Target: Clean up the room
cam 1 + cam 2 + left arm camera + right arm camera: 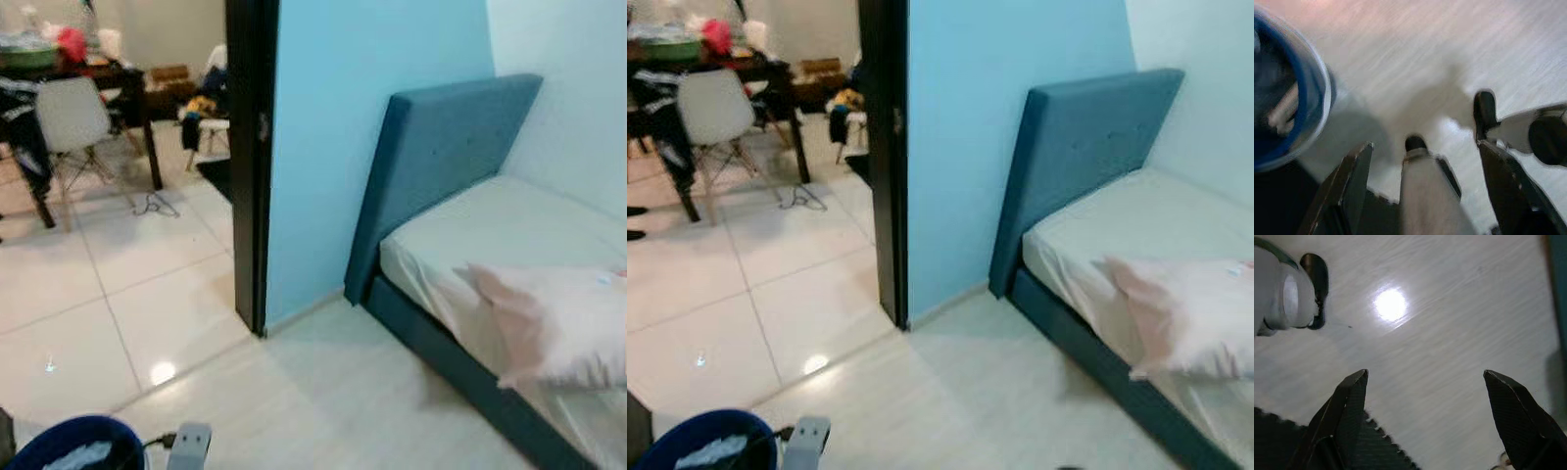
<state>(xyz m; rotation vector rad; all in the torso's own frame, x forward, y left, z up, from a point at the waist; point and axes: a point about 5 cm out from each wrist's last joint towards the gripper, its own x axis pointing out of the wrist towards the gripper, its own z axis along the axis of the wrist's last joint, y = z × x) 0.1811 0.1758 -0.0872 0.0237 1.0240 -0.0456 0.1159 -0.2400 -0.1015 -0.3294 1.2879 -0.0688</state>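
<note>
Two grippers (1420, 191) (1422, 416) moving, fingers spread, empty; scouting stage. Next: approach pillow (563, 328) at three o'clock on bed (509, 225).

Teal headboard (441, 166); white pillow (558, 328); blue bin (69, 446); black doorframe (250, 166).

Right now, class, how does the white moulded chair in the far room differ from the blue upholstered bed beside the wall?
The white moulded chair is small and stands on thin splayed legs; the blue upholstered bed is large and sits low on a solid base. The chair stands on glossy tiles beyond the doorway; the bed stands inside, against the blue wall. Both stand upright on the floor.
</note>
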